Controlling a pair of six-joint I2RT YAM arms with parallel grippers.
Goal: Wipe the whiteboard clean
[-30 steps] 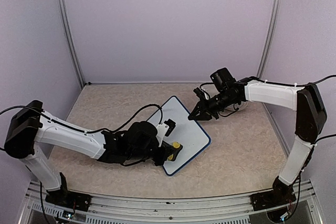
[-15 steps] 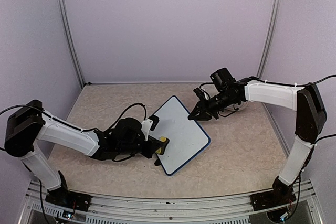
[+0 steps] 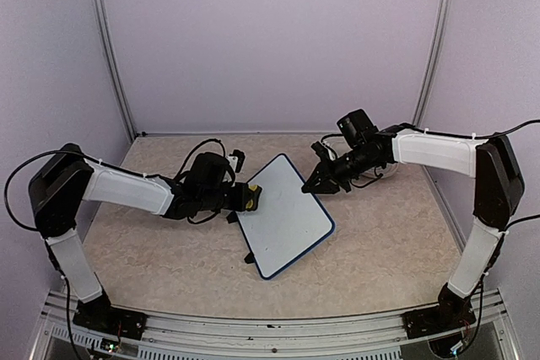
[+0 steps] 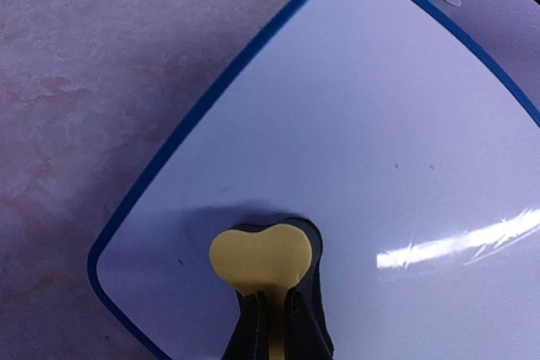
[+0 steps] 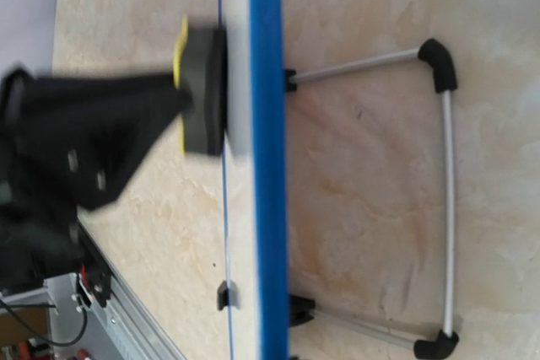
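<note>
"Yellow sponge eraser point(image 4: 260, 257), who has it?"
"The left tool point(image 3: 250, 198), pinching it and holding it flat against the whiteboard point(image 3: 287, 218) near the left corner."
"And the board?"
"Mid-worktop point(image 3: 388, 242), propped on its wire stand point(image 5: 447, 183), face plain white."
"The right tool point(image 3: 315, 183)?"
"Pressed together at the board's far right rim. Whether it nips the rim, I cannot tell."

From above, the light is soft and even, leaving only faint shadows on the table point(image 3: 380, 242). My left wrist camera catches a bright glare streak across the whiteboard point(image 4: 363, 124) and a dim shadow around the eraser point(image 4: 260, 257). My right wrist picture is smeared and out of focus toward its left side.
</note>
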